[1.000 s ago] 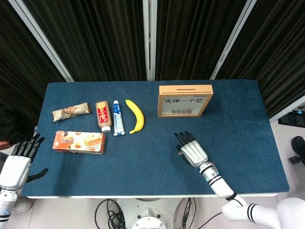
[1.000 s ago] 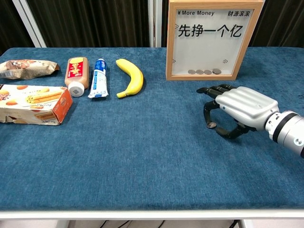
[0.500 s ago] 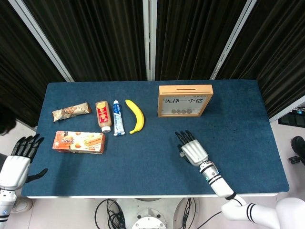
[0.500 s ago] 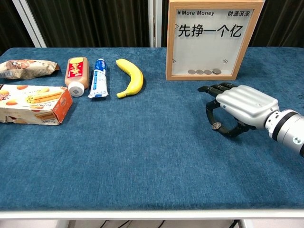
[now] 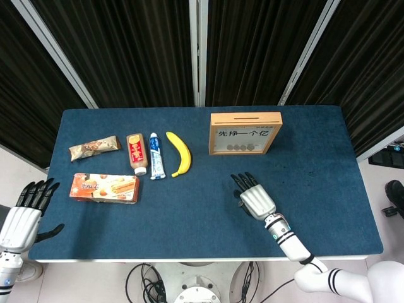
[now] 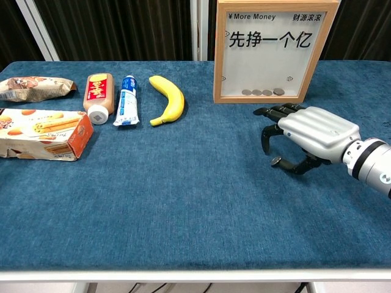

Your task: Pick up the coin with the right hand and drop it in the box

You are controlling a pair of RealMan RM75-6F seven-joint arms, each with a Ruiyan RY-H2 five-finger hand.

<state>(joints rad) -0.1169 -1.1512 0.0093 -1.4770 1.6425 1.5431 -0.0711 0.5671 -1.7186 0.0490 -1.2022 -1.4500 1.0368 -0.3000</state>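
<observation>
The coin [image 6: 276, 160] is a small grey disc lying on the blue cloth, right at the thumb tip of my right hand [image 6: 305, 135]. That hand [image 5: 254, 198] hovers palm down over it, with its fingers arched and held off the coin and nothing pinched between them. In the head view the coin shows at the thumb tip. The wooden box [image 6: 274, 52] with a glass front and several coins inside stands behind the hand; its slot is on top [image 5: 246, 117]. My left hand [image 5: 25, 211] hangs beyond the table's left edge with its fingers spread, holding nothing.
On the left half of the table [image 5: 189, 189] lie a banana [image 5: 180, 153], a toothpaste tube [image 5: 155, 156], a brown bottle [image 5: 136, 153], a snack bag [image 5: 93, 148] and a biscuit box [image 5: 104, 188].
The right hand's fingers have lifted away from the thumb, and the hand has risen slightly. The coin stays at the thumb tip on the cloth. The left hand has barely shifted.
</observation>
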